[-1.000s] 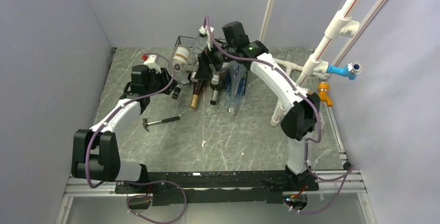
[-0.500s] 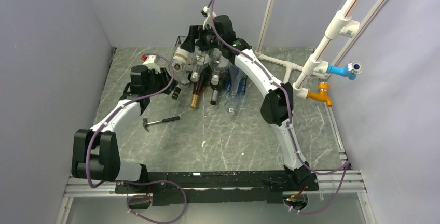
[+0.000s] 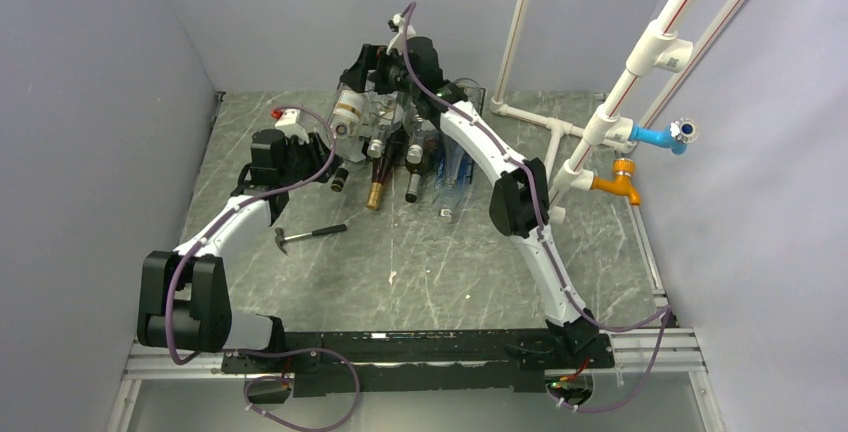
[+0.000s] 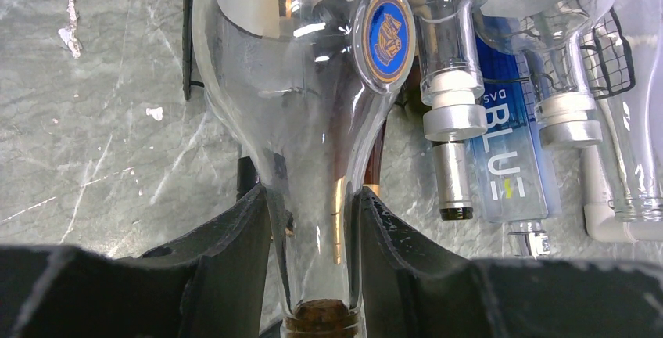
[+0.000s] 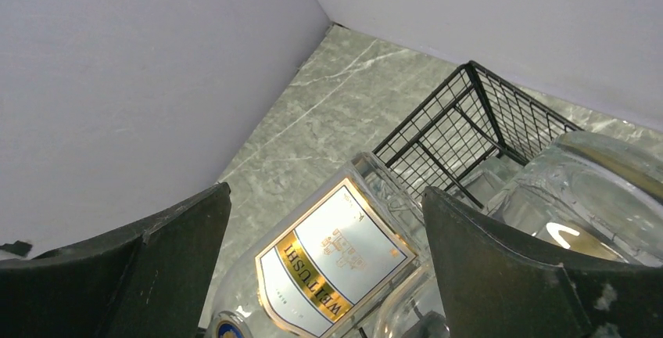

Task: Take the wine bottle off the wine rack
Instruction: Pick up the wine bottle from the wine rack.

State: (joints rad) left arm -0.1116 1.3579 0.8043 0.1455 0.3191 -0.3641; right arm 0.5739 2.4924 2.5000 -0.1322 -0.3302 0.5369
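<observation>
Wine bottle [image 4: 313, 119], clear glass, lying at the left end of the wine rack [image 5: 469, 119], neck pinched by left gripper [image 4: 315, 205]; right gripper [image 5: 324, 193] spread wide, empty, above the rack's far-left corner; risk: smooth neck slipping free, or neighbouring bottles [image 4: 453, 119] dragged along.

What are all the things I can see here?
Wine rack: one, black wire, far middle of table.
Labelled clear bottle: one, white-gold label, at rack's left end.
Other bottles: several, dark or clear, in rack, necks toward arms.
Hammer: one, dark handle, on table before rack.
Pipes: several, white, right side.
Blue tap: one, on pipes.
Orange tap: one, near it.
Table: one, grey marble.
Left hand: black, shut on labelled clear bottle's neck.
Right hand: black, open, above rack.
</observation>
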